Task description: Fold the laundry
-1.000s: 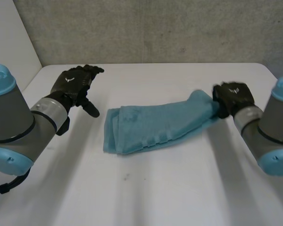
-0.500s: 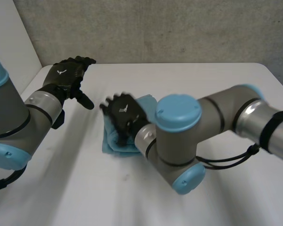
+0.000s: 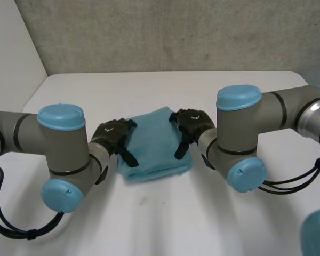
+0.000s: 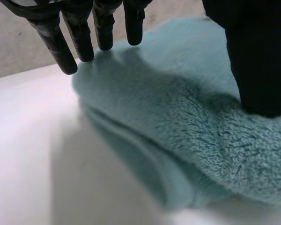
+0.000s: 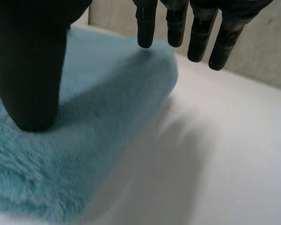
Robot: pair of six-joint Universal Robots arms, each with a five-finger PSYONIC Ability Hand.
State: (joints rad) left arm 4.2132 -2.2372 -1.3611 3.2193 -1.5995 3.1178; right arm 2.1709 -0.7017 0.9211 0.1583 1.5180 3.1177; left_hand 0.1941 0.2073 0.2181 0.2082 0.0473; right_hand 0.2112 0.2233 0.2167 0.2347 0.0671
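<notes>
Now the folded blue towel (image 3: 154,143) lies on the table (image 3: 160,218) between the two hands: the left hand (image 3: 113,134) at one side edge, the right hand (image 3: 191,122) at the other. The left fingers (image 4: 80,40) and right fingers (image 5: 200,37) are straight, gripping nothing, with each thumb resting on the pile. I'd press evenly inward and down, squaring the layers without dragging them. Count: one towel, two hands.

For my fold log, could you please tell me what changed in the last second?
The right hand carried the right end of the towel across to the left, folding it over, then let go and now rests open at its right edge. The left hand moved in to its left edge, open. The towel stays put on the table.
</notes>
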